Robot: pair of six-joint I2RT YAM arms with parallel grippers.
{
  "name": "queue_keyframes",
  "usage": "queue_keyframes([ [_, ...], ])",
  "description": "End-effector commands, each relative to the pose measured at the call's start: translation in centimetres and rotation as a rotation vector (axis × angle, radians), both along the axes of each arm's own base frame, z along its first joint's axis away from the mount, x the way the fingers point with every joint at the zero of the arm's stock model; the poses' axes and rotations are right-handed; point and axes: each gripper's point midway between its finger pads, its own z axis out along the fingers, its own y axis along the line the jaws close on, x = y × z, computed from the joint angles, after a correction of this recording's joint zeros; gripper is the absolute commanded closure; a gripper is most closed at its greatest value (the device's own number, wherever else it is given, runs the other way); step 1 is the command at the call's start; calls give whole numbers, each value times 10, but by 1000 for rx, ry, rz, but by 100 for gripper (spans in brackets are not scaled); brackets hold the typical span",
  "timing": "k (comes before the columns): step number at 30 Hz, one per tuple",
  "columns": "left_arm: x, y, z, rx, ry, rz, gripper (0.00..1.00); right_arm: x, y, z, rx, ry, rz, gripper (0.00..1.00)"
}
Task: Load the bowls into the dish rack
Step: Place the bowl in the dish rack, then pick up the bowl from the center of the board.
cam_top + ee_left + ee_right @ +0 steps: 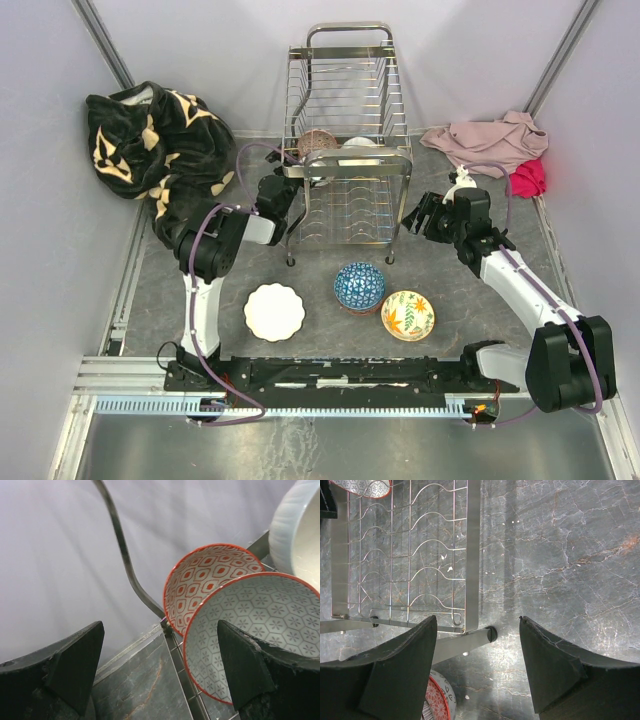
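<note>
Rack stood on worktop; red bowls leaned in its upper tier, two bowls and a plate lay in front. Left claw: apart, empty, beside the red bowls. Right claw: apart, empty. Risk: finger clipping a rim, toppling them.

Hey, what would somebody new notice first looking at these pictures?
Probably the tall chrome dish rack at the far centre, with red-rimmed bowls and a white bowl standing in it. Next, three pieces lie in front of it: the scalloped white dish, blue bowl and floral bowl.
</note>
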Motion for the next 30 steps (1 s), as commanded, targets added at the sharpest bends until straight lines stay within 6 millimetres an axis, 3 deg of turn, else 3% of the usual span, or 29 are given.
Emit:
queue_keyframes([
  [1, 3, 16, 62, -171, -85, 18, 1, 5, 4, 16, 14, -54, 15, 26],
  [6, 4, 28, 75, -271, -77, 22, 1, 5, 5, 17, 18, -57, 17, 26],
  [12, 11, 48, 76, -378, -43, 44, 1, 5, 4, 19, 17, -59, 16, 25],
  [23, 29, 125, 76, -616, 44, 215, 1, 4, 3, 18, 16, -47, 7, 25],
  [30, 18, 153, 92, -764, 126, 383, 1, 0, -7, 20, -30, -22, -23, 24],
])
